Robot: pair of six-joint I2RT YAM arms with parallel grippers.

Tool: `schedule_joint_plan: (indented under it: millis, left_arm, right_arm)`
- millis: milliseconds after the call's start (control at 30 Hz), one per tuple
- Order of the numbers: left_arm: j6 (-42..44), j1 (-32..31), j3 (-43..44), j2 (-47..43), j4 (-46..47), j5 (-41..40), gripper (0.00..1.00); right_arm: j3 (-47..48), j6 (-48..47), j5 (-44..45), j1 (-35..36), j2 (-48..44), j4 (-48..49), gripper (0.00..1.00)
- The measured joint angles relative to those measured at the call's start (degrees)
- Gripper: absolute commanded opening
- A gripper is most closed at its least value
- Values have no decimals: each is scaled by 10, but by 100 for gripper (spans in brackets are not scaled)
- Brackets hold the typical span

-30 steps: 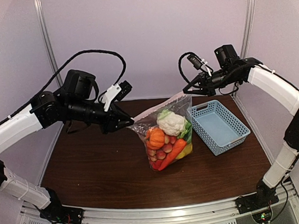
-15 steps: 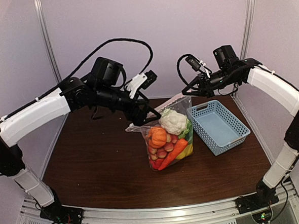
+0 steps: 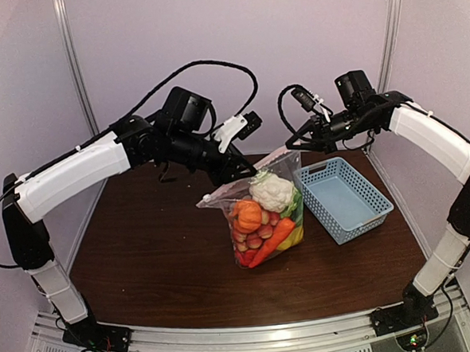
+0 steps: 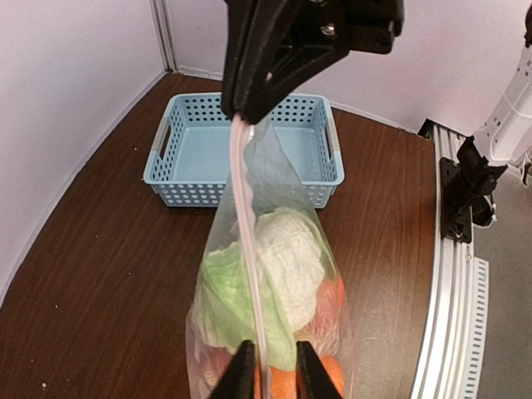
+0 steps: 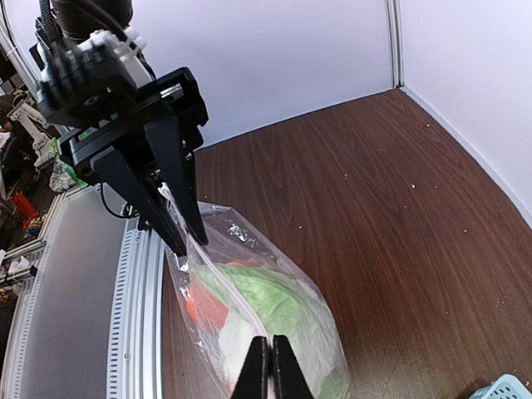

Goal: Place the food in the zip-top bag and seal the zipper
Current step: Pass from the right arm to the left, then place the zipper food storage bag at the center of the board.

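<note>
The clear zip-top bag (image 3: pixel 262 222) stands on the brown table, full of food: a pale cauliflower (image 3: pixel 269 191), a small orange pumpkin (image 3: pixel 248 215), and red, orange and yellow pieces below. My right gripper (image 3: pixel 294 147) is shut on the bag's right top corner and holds it up. My left gripper (image 3: pixel 247 173) is closing on the zipper (image 4: pixel 249 249) near the middle of the mouth edge. In the left wrist view my gripper (image 4: pixel 271 370) straddles the strip, with the right gripper (image 4: pixel 239 112) at its far end. In the right wrist view my gripper (image 5: pixel 270 366) pinches the strip, and the left gripper (image 5: pixel 188 245) is further along it.
A light-blue mesh basket (image 3: pixel 365 222) with nothing in it stands right of the bag, close to it, and shows beyond the bag in the left wrist view (image 4: pixel 241 193). White walls enclose the table on three sides. A metal rail runs along the near edge.
My left gripper has slid right along the bag's top edge, from the left corner toward the right gripper. The left corner now hangs free. The right gripper has held still.
</note>
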Motion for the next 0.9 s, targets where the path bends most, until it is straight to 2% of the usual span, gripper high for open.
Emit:
schedule_joint_plan:
  millis: [33, 100, 167, 267, 300, 400, 500, 700, 900]
  left_arm:
    - [2, 0, 2, 0, -3, 0, 6]
    - [2, 1, 5, 1, -6, 0, 0]
    - [4, 2, 7, 2, -8, 0, 0]
    - [8, 5, 10, 4, -8, 0, 0]
    - [10, 9, 12, 6, -8, 1, 0]
    - [25, 28, 21, 10, -9, -4, 0]
    - [52, 55, 47, 26, -16, -23, 0]
    - [85, 108, 127, 82, -19, -39, 0]
    - [87, 119, 114, 82, -6, 40, 1]
  right_arm:
    - [0, 2, 0, 0, 0, 0, 3]
    - [0, 5, 1, 0, 0, 0, 15]
    - [0, 7, 6, 0, 0, 3, 25]
    - [0, 7, 17, -3, -3, 5, 48]
    - [0, 11, 22, -5, -4, 4, 59]
    - [0, 14, 43, -18, -14, 9, 75]
    - [0, 20, 75, -45, -27, 20, 99]
    - [-28, 74, 126, -122, -70, 94, 100]
    - [-128, 101, 196, -147, -141, 160, 100]
